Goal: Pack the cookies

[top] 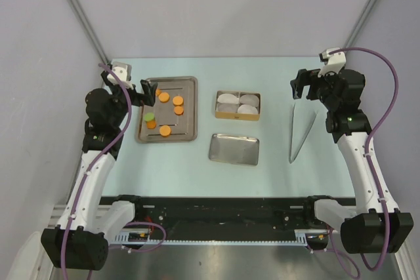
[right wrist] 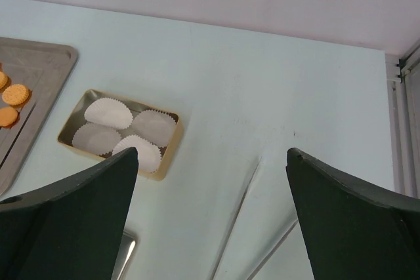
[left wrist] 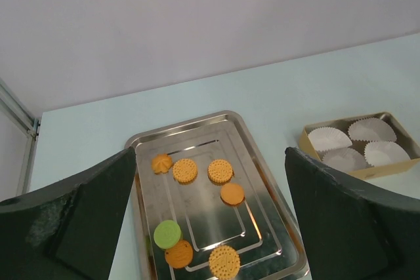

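Observation:
Several orange cookies (top: 178, 100) and one light green cookie (top: 150, 117) lie on a steel tray (top: 190, 129) at the left. In the left wrist view the orange cookies (left wrist: 220, 171) and the green one (left wrist: 167, 234) lie spread on the tray (left wrist: 269, 181). My left gripper (top: 146, 90) hovers over the tray's far left corner, open and empty (left wrist: 210, 152). My right gripper (top: 300, 86) is open and empty at the far right (right wrist: 212, 151), above bare table.
A gold box (top: 237, 117) holding several white paper liners (top: 230, 100) stands mid-table, also in the wrist views (left wrist: 387, 168) (right wrist: 167, 155). A steel lid (top: 234, 149) lies in front of it. A pair of long thin metal tongs (top: 300, 132) lies below the right gripper.

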